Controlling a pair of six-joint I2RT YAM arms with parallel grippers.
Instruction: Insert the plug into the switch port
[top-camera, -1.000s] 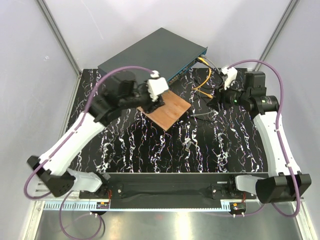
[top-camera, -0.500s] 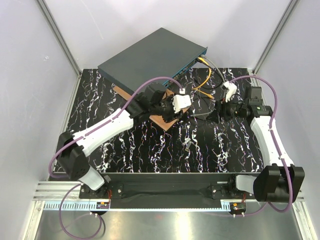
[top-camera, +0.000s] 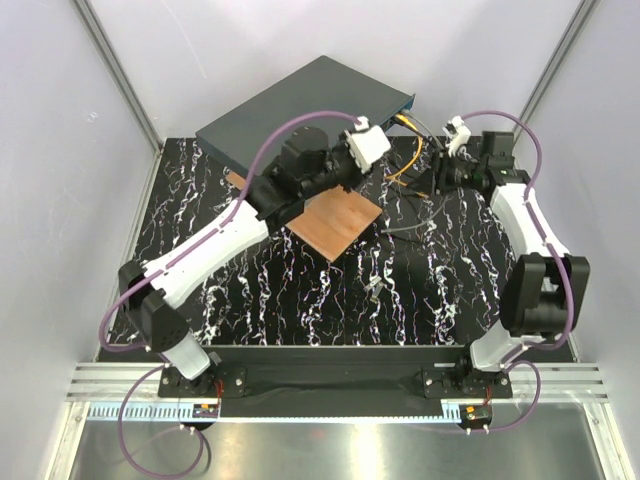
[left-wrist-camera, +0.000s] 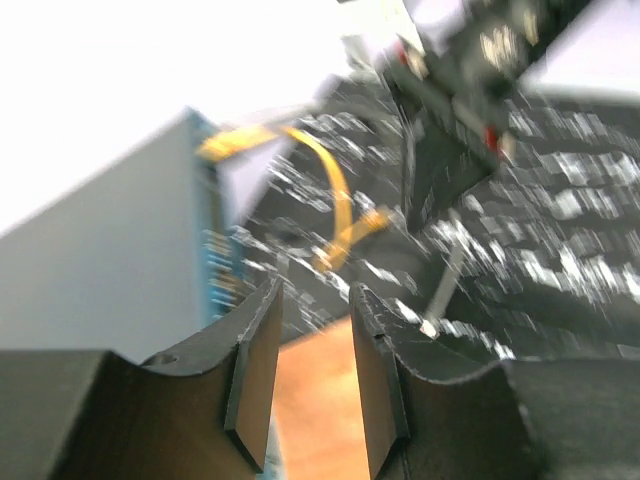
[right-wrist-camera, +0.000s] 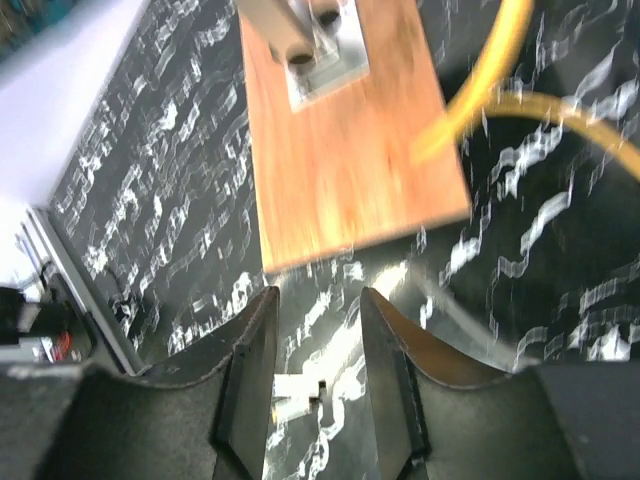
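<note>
Reaches far forward on the left, bringing the left gripper (left-wrist-camera: 315, 300) in just beside the teal front face of the switch (top-camera: 300, 105) and above the far edge of the wooden board (top-camera: 333, 222) — parted a little, gripping nothing. Reads as a scouting pose rather than an inserting one: gives the wrist view a line along the sockets, blurred here, with nothing in hand to push in. Keeps the switch at the back of the table (top-camera: 250, 290), set at an angle with its front face toward both arms, probably to leave the ports reachable from either side. Further right and much nearer the bases, finds the plug (top-camera: 374, 290) lying loose on the dark marbled top, near the board's front corner, well apart from both grippers and from the ports — so not yet picked up, by the look of it. Past that, shows the yellow cables (top-camera: 405, 165) looping out from the switch's right end, none of the task's business and best left alone. At the far right, sets the right gripper (right-wrist-camera: 318, 300) near those cables, aimed back down across the board, likewise spread open and empty. Calls first, on this evidence, for a descent onto the plug; too small to tell which way up.
</note>
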